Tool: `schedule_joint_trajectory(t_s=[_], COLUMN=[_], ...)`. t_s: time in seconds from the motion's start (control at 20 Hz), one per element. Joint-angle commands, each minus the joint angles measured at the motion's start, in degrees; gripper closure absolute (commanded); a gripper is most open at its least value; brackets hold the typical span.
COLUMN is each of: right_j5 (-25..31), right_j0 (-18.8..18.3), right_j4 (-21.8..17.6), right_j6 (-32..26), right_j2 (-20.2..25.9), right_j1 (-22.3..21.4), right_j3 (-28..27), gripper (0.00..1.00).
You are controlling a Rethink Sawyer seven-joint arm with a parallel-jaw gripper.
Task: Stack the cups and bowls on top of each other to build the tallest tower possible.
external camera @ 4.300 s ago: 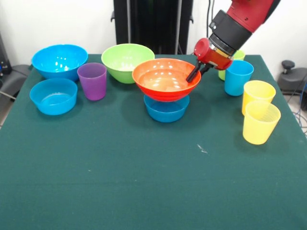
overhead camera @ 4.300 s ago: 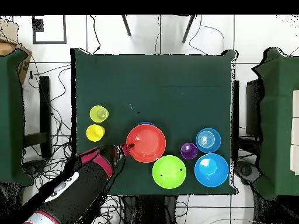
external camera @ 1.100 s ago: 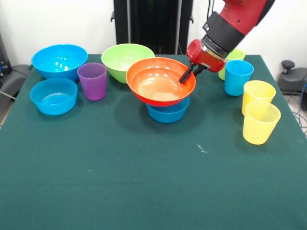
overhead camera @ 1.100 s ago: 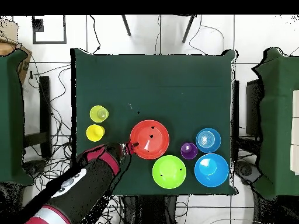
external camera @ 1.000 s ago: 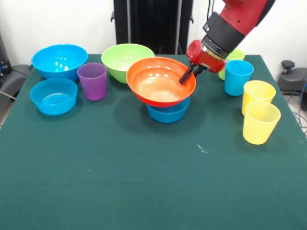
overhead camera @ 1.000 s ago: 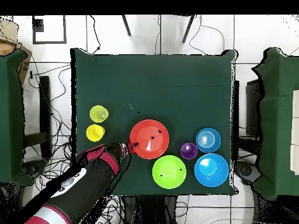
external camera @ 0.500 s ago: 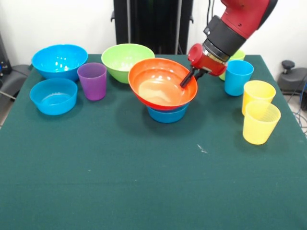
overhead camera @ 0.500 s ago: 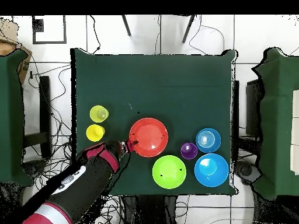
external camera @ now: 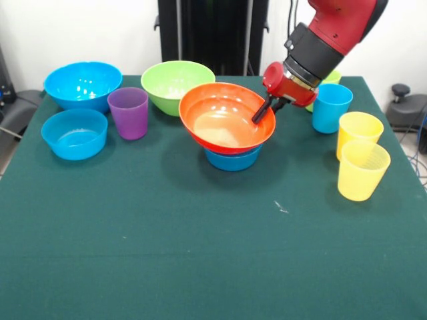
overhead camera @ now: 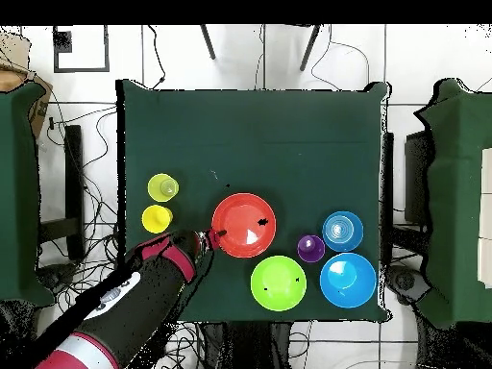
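- The orange bowl (external camera: 227,117) is being held tilted at centre frame, resting on a small blue bowl (external camera: 231,160).
- Its rim at the right is being pinched by the tool (external camera: 264,111).
- It is being judged light, stiff and slippery; the thin rim is being taken as the handhold.
- The purple cup (external camera: 128,113) is standing left on the desk (external camera: 200,253).
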Motion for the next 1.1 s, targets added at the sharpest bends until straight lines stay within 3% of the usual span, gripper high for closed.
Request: schedule_joint_trajectory(t_s=[0.05, 1.1], right_j5=[1.0, 2.6], right_j0=[-1.2, -0.9], right_j4=[2.0, 2.6], right_j6=[8.9, 9.4], right_j2=[7.3, 7.0], right_j1=[2.7, 2.3], right_j3=[-3.4, -3.4], gripper=[1.00, 1.00])
